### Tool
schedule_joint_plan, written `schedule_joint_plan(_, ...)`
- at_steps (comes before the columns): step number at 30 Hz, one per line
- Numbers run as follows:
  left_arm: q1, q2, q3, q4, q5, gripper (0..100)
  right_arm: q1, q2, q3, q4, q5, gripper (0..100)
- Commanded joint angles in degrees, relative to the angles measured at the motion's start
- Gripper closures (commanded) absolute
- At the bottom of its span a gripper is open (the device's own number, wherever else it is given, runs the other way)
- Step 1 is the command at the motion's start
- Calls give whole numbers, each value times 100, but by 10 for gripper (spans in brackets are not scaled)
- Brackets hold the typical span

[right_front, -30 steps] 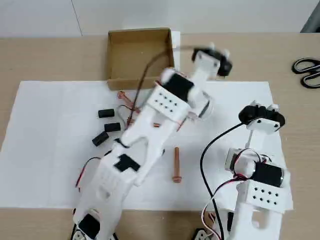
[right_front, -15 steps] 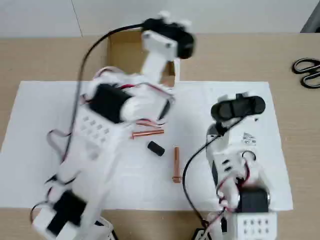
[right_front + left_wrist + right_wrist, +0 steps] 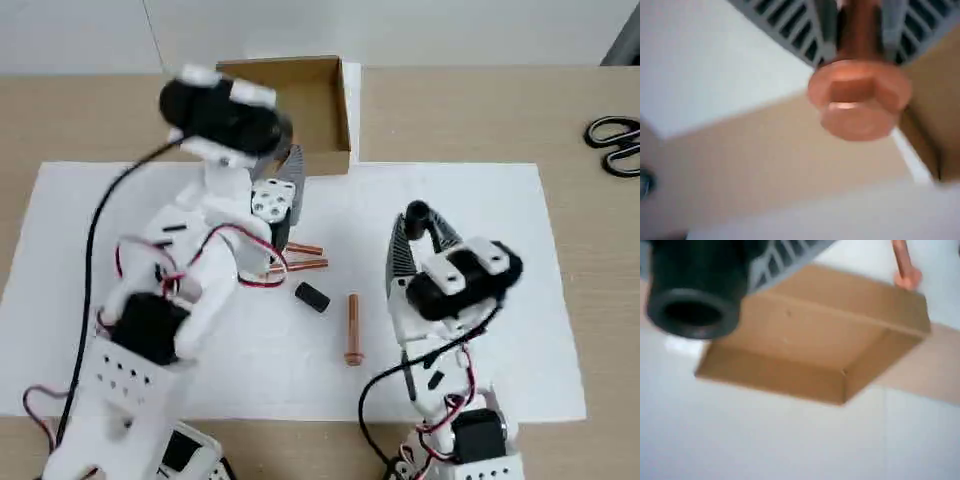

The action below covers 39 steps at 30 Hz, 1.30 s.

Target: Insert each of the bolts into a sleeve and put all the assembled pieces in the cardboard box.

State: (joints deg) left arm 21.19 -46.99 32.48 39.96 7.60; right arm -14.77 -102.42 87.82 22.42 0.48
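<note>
Bolts: one copper bolt, the held bolt (image 3: 858, 95), sits between the left gripper's jaws with its hexagonal head sticking out past the fingertips.
Left gripper (image 3: 283, 195): clamped on the held bolt, over the paper's far part just in front of the box's near wall.
Paired bolts (image 3: 298, 266): two lie close together on the paper, just beside the left gripper.
Lone bolt (image 3: 353, 328): lies flat on the paper between the two arms, its head toward the near edge.
Held sleeve (image 3: 694, 295): a black tube gripped by the right gripper, open end outward.
Right gripper (image 3: 412, 235): jaws closed around the held sleeve, raised over the paper, apart from the left gripper and pointing toward the box.
Loose sleeve (image 3: 312, 297): a short black tube on the paper, between the paired bolts and the lone bolt, touching neither.
Box (image 3: 285, 105): open cardboard, at the paper's far edge; its floor is bare where it shows.
Paper (image 3: 480, 190): a white sheet covering the middle of the table (image 3: 470, 110).
Scissors (image 3: 614, 142): on bare table at the far right, well apart from everything else.
</note>
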Motion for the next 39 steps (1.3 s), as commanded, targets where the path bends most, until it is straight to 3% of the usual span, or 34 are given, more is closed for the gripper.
schedule_joint_plan(1, 35, -862, 1059, -2611, -44, 994, -321, -48, 167, -418, -9, 994)
schedule_joint_plan(3, 193, -1152, 1516, -3200, -44, 994, -602, -48, 352, -462, -9, 994)
schedule_joint_plan(5, 378, -1415, 1763, -3200, -44, 994, -822, -48, 510, -470, -9, 994)
schedule_joint_plan(9, 765, -1846, 1851, -2602, 273, 994, -998, -48, 756, -1007, -9, 994)
schedule_joint_plan(17, 958, -1881, 1859, -1574, 2022, 994, -1059, -48, 870, -1824, 527, 994)
schedule_joint_plan(23, 949, -1697, 1815, -1609, 2031, 994, -1068, -48, 870, -1824, 554, 994)
schedule_joint_plan(27, 932, -1679, 1789, -2180, 1952, 994, -1086, -40, 870, -1780, 554, 994)
schedule_joint_plan(33, 958, -1600, 1930, -2778, 1644, 994, -1560, -4, 870, -1666, 563, 994)
schedule_joint_plan(39, 949, -1284, 1956, -2813, 1644, 994, -1798, -40, 870, -1218, 563, 994)
